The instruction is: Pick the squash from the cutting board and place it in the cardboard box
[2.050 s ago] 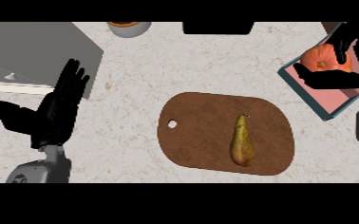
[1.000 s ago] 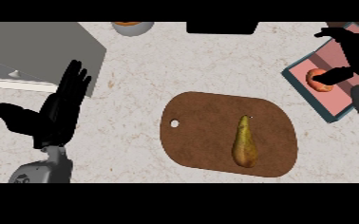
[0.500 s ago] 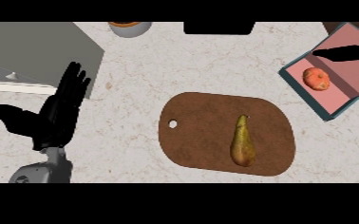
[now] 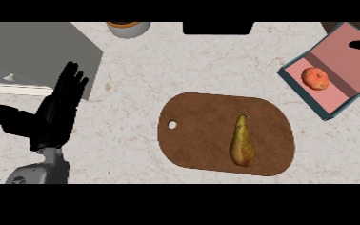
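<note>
Resting at the left edge, the left hand (image 4: 55, 112) is staying open and holding nothing; the squash (image 4: 317, 78) is already lying in the box (image 4: 304, 88), so only a pear (image 4: 242, 143) is occupying the board (image 4: 197, 138).

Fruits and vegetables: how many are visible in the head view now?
2. A yellow-green pear lies on the brown cutting board; an orange round squash sits in the box at right. Others may be hidden.
</note>
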